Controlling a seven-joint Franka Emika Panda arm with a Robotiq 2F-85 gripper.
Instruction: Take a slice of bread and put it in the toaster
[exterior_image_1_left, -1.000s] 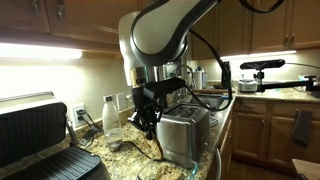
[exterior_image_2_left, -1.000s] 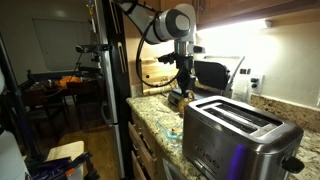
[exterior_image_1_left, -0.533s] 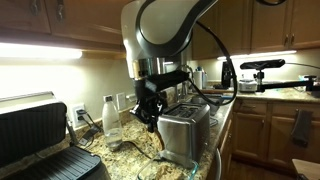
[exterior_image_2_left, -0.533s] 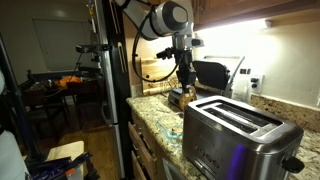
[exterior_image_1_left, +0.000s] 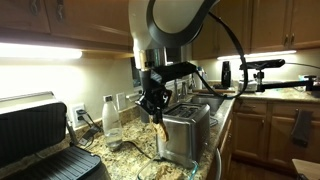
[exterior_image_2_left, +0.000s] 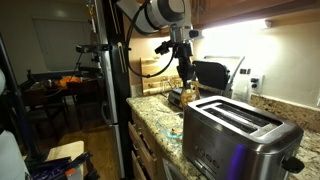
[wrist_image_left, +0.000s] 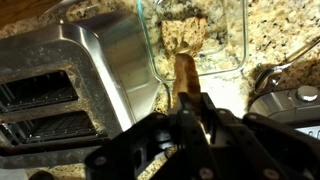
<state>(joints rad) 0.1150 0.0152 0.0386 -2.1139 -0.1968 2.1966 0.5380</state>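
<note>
My gripper (exterior_image_1_left: 157, 106) is shut on the slice of bread (exterior_image_1_left: 164, 129), a thin tan-brown piece that hangs down from the fingers. It is held in the air beside the toaster (exterior_image_1_left: 186, 133), above a glass dish. In the wrist view the slice (wrist_image_left: 185, 72) sticks out beyond the fingertips (wrist_image_left: 190, 102). The shiny steel toaster (wrist_image_left: 60, 90) with its two slots lies to the left. In an exterior view the gripper (exterior_image_2_left: 186, 68) hangs behind the toaster (exterior_image_2_left: 240, 135), over the counter's far part.
A clear glass dish (wrist_image_left: 228, 55) with more bread (wrist_image_left: 186, 33) sits under the gripper. A black-and-grey press grill (exterior_image_1_left: 40, 140) and a plastic bottle (exterior_image_1_left: 112, 120) stand on the granite counter (exterior_image_2_left: 160, 115). A metal spoon (wrist_image_left: 290, 90) is close by.
The gripper has risen from the glass dish with the bread slice in it, moving up and slightly toward the toaster's top.
</note>
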